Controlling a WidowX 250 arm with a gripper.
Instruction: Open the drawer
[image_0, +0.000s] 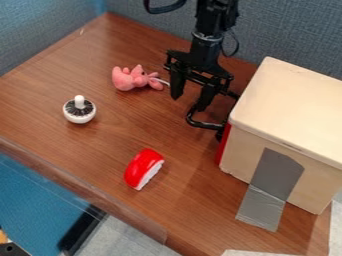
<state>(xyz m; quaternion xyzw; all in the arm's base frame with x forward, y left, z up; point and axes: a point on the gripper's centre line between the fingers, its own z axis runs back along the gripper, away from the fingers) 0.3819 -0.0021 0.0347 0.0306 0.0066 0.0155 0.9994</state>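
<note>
The black gripper (189, 101) hangs at upper centre, left of the wooden box, with its two fingers apart. Attached to the box's left side is a black looped handle (192, 116), which sticks out toward the left. The gripper's right finger is close to the handle's upper part; whether they touch I cannot tell. A narrow strip of the red drawer front (224, 144) shows along the left side of the box (294, 105). The arm hides part of the handle's far end, and the box top hides most of the drawer front.
A pink plush toy (127, 80) lies left of the gripper. Further left stands a white spinning top with black bristles (79, 110). A red and white toy piece (143, 169) rests toward the front. Grey tape (276, 175) runs from the box onto the wooden table (87, 155).
</note>
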